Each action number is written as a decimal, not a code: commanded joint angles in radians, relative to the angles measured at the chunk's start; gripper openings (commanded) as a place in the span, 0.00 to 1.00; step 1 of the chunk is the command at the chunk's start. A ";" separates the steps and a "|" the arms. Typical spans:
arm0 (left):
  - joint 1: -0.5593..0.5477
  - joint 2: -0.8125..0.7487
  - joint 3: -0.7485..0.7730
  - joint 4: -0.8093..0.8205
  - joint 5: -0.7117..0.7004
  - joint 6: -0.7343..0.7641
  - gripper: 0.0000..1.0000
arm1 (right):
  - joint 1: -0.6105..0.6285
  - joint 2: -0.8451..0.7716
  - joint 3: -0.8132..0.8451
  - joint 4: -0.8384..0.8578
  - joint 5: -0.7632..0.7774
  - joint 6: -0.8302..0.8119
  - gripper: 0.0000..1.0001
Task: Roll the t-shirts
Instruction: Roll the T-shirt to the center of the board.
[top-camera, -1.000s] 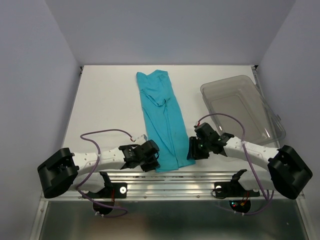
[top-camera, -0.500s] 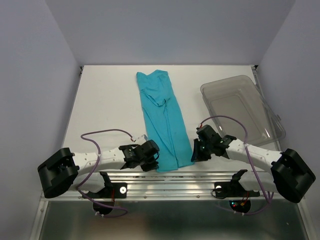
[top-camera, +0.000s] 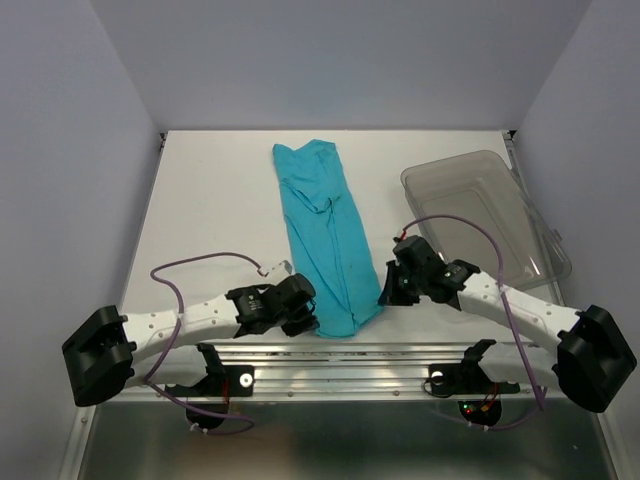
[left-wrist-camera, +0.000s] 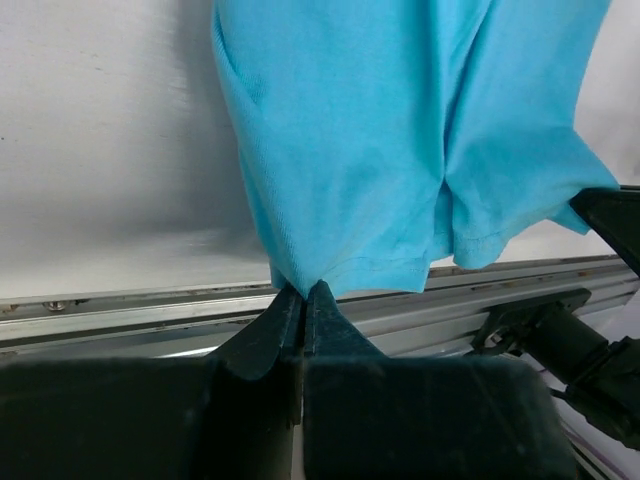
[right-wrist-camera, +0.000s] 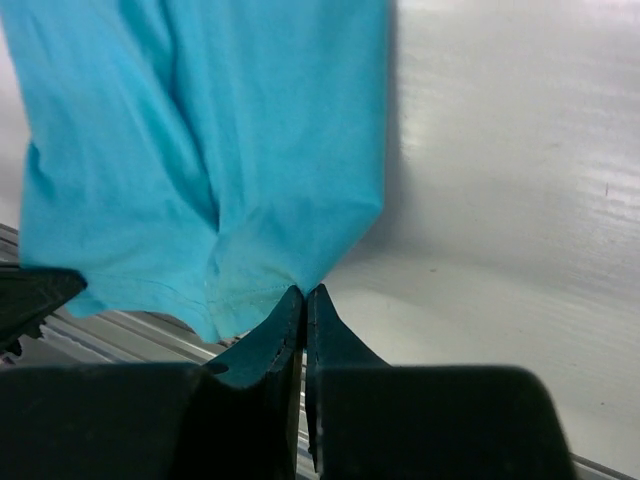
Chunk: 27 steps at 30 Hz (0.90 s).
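A teal t-shirt (top-camera: 325, 235), folded into a long strip, lies down the middle of the white table, its hem at the near edge. My left gripper (top-camera: 312, 322) is shut on the hem's left corner; in the left wrist view the jaws (left-wrist-camera: 302, 292) pinch the t-shirt (left-wrist-camera: 400, 150) cloth at its lowest point. My right gripper (top-camera: 384, 297) is shut on the right corner, and the right wrist view shows its tips (right-wrist-camera: 304, 292) closed on the t-shirt (right-wrist-camera: 200, 150). The near hem is lifted slightly and sags between the two grips.
A clear grey-tinted plastic bin (top-camera: 487, 218) sits on the table at the right, beyond the right arm. A metal rail (top-camera: 340, 355) runs along the table's near edge just below the hem. Purple cables loop over both arms.
Both grippers have gone from open to shut on the hem corners. The near hem has been drawn up and bunched a little, and both arms have shifted slightly away from the rail.
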 joint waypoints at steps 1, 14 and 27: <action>0.021 -0.026 0.044 -0.051 -0.056 -0.004 0.00 | -0.005 0.020 0.088 -0.010 0.077 -0.028 0.01; 0.121 -0.003 0.061 -0.002 -0.062 0.001 0.00 | -0.005 0.135 0.214 0.009 0.197 -0.065 0.01; 0.205 0.088 0.105 0.022 -0.074 0.055 0.00 | -0.005 0.268 0.282 0.067 0.235 -0.098 0.01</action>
